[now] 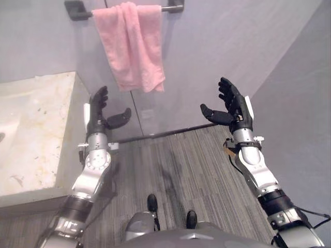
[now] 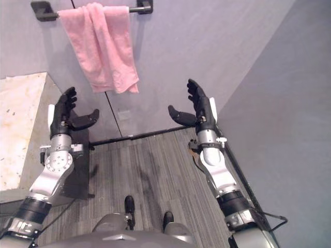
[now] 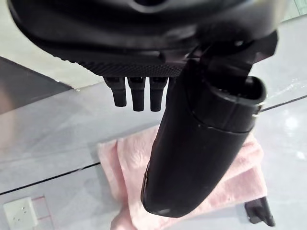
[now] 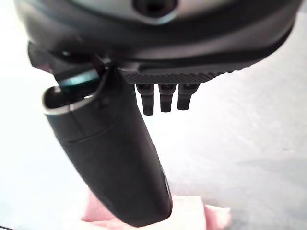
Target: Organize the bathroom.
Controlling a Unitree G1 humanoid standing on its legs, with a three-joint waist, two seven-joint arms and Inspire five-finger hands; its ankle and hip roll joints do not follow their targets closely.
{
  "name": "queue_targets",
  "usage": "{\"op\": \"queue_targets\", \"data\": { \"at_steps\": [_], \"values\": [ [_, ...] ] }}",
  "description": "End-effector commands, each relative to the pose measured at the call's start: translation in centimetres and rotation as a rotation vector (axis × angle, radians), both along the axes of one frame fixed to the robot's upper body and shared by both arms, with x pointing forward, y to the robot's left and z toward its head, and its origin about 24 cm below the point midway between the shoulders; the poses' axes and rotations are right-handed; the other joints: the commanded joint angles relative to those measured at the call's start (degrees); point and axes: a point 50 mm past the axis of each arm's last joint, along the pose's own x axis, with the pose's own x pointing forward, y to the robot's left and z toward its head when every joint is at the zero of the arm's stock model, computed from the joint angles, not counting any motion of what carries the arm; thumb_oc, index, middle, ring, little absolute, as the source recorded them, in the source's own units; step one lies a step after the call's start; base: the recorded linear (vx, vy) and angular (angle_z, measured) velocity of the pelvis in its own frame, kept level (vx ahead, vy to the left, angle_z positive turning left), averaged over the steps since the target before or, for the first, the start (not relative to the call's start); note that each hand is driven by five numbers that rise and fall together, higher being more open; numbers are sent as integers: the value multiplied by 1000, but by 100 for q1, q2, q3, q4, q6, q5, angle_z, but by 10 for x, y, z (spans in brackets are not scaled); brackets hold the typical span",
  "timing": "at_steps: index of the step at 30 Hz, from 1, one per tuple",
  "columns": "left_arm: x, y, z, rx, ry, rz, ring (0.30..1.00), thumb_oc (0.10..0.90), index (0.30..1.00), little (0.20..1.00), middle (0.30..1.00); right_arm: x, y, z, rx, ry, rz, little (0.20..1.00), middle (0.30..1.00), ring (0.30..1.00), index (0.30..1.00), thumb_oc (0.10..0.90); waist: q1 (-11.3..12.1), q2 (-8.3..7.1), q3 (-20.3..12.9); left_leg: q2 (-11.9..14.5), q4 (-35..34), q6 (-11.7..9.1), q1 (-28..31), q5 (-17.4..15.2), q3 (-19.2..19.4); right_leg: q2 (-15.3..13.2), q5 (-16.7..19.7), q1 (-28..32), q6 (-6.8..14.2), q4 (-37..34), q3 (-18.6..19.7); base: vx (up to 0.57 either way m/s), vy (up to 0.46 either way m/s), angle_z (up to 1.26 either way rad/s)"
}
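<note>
Near the middle of the frame, the left hand [image 1: 100,114] and the right hand [image 1: 231,106] are held up with fingers spread wide, holding nothing. Farther off, at the upper left, a pink towel [image 1: 132,46] hangs over a dark rail [image 1: 77,9] on the wall, above the pale bench [image 1: 31,129] at the left.

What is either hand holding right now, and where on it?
Nothing. The left hand and right hand are both open and raised in front of the wall, short of the pink towel, which hangs on the rail.
</note>
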Motion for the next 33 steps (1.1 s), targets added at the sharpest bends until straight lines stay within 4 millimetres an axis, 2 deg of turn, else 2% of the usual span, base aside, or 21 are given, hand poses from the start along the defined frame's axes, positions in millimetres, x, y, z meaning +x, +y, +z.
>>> {"op": "queue_targets", "data": {
  "at_steps": [1, 3, 4, 6, 8, 11, 13, 14, 15, 17, 18, 20, 22, 33],
  "values": [
    [7, -20, 65, 128, -351, -155, 900, 800, 900, 900, 900, 8, 8, 69, 44, -330, 10, 900, 900, 900, 900, 800, 88, -152, -913, -223, -42, 98, -290, -70, -38, 390, -239, 505, 176, 502, -439, 209, 34, 14],
    [8, -24, 68, 126, -353, -211, 900, 800, 900, 900, 900, 8, 9, 72, 57, -357, -18, 900, 900, 900, 900, 800, 94, -115, -949, -213, -63, 218, -143, -180, -62, 168, 115, 114, 465, 1435, -712, 187, 45, 15],
    [7, -25, 69, 139, -357, -216, 900, 800, 900, 900, 900, 8, 9, 72, 62, -363, -20, 900, 900, 900, 900, 800, 88, -100, -951, -213, -63, 242, -116, -202, -88, 115, 170, -18, 514, 1654, -744, 123, 41, 17],
    [8, -28, 71, 139, -360, -249, 900, 800, 900, 900, 900, 5, 9, 75, 72, -390, -30, 900, 900, 900, 900, 800, 65, -11, -943, -228, -63, 314, -56, -257, -302, -51, 378, -477, 601, 2802, -673, 174, 22, 27],
    [9, -30, 72, 129, -359, -265, 900, 800, 900, 900, 900, 6, 11, 75, 77, -391, -23, 900, 900, 900, 900, 800, 47, -14, -949, -265, -63, 327, -5, -299, -432, -66, 370, -659, 598, 2903, -574, 131, -39, 26],
    [11, -37, 74, 99, -355, -307, 900, 800, 900, 900, 900, 9, 19, 82, 77, -409, 6, 900, 900, 900, 900, 800, 46, -30, -957, -261, -63, 269, 107, -328, -633, -290, 355, -743, 530, 2295, -691, 145, -129, 23],
    [12, -40, 76, 98, -359, -314, 900, 800, 900, 900, 900, 10, 20, 87, 76, -416, 31, 900, 900, 900, 900, 800, 3, -40, -925, -196, -63, 190, 186, -377, -672, -385, 421, -695, 508, 1590, -767, 145, -195, 29],
    [12, -40, 75, 95, -357, -308, 900, 800, 900, 900, 900, 9, 18, 92, 64, -420, 53, 900, 900, 900, 900, 800, -78, -87, -899, -130, -63, 122, 280, -470, -657, -474, 578, -799, 526, 820, -693, 152, -211, 25],
    [12, -40, 75, 97, -358, -308, 900, 800, 900, 900, 900, 8, 18, 94, 65, -419, 68, 900, 900, 900, 900, 800, -129, -98, -876, -87, -63, 94, 348, -551, -634, -487, 720, -818, 560, 461, -666, 183, -233, 30],
    [7, -36, 71, 107, -352, -280, 900, 800, 900, 900, 900, 9, 18, 100, 119, -382, 131, 900, 900, 900, 900, 800, -255, -163, -762, 7, -63, 117, 544, -747, -497, -449, 982, -1119, 624, 516, -387, 127, -185, 37],
    [8, -36, 69, 101, -340, -281, 900, 800, 900, 900, 900, 12, 17, 99, 140, -364, 133, 900, 900, 900, 900, 800, -241, -195, -781, 52, -63, 100, 545, -771, -520, -394, 784, -998, 613, 323, -420, 74, -149, 30],
    [10, -36, 65, 72, -326, -275, 900, 800, 900, 900, 900, 18, 16, 98, 164, -343, 143, 900, 900, 900, 900, 800, -222, -235, -818, 96, -63, 72, 556, -734, -571, -317, 747, -798, 590, 29, -390, 113, -124, 34],
    [10, -38, 65, 66, -321, -274, 900, 800, 900, 900, 900, 25, 18, 107, 144, -341, 153, 900, 900, 900, 900, 800, -148, -285, -888, 140, -63, 25, 592, -738, -556, -256, 705, -478, 526, -256, -455, 149, -106, 21],
    [2, -28, 59, 68, -304, -247, 900, 800, 900, 900, 900, 40, 10, 109, 105, -232, 238, 900, 900, 900, 900, 800, 37, -348, -1096, 250, -63, -105, 605, -714, -506, -161, 447, -223, 378, -271, -694, 89, -44, -2]
  ]
}}
